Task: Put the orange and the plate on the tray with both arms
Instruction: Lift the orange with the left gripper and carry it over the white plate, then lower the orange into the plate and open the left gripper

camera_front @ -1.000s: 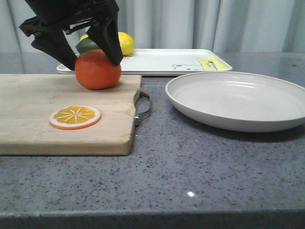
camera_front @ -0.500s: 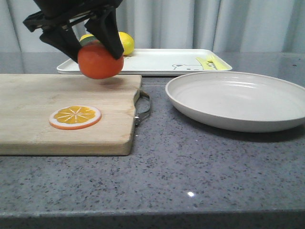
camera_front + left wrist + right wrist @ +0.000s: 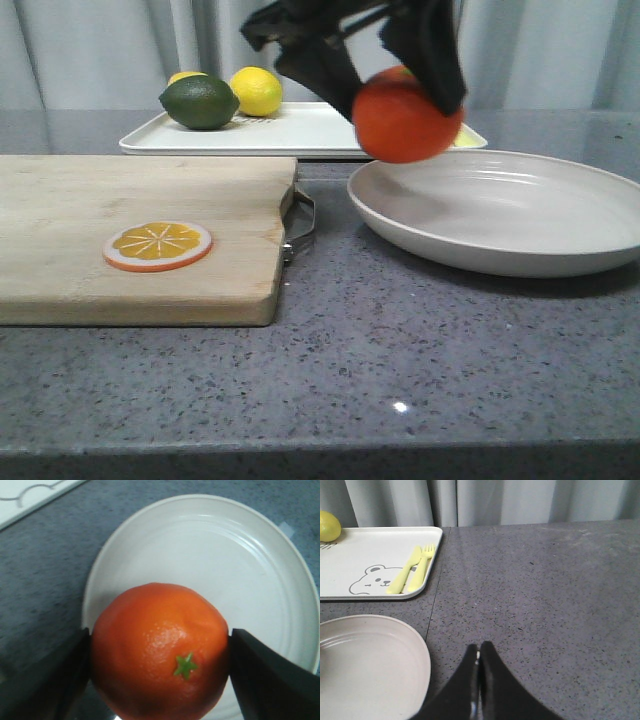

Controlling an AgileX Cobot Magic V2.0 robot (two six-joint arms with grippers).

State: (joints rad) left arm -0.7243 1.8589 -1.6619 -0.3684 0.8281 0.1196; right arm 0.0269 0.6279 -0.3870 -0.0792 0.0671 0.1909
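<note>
My left gripper (image 3: 405,100) is shut on the orange (image 3: 405,115), holding it in the air above the left edge of the off-white plate (image 3: 500,215). In the left wrist view the orange (image 3: 160,650) sits between the two black fingers (image 3: 265,675), stem spot facing the camera, with the plate (image 3: 225,565) beneath. The white tray (image 3: 310,130) lies behind, at the back of the table. My right gripper (image 3: 479,652) is shut and empty over bare counter beside the plate (image 3: 370,665); the tray (image 3: 375,560) with its bear drawing lies further off. The right gripper is out of the front view.
A wooden cutting board (image 3: 70,230) with an orange slice (image 3: 157,245) lies at the left. A green lime (image 3: 199,102) and a yellow lemon (image 3: 256,91) rest on the tray's left end. A yellow-green fork and knife (image 3: 412,570) lie on its right end.
My left gripper has lifted the orange off the cutting board and carried it to the right, from beside the lime to above the plate's left edge.
</note>
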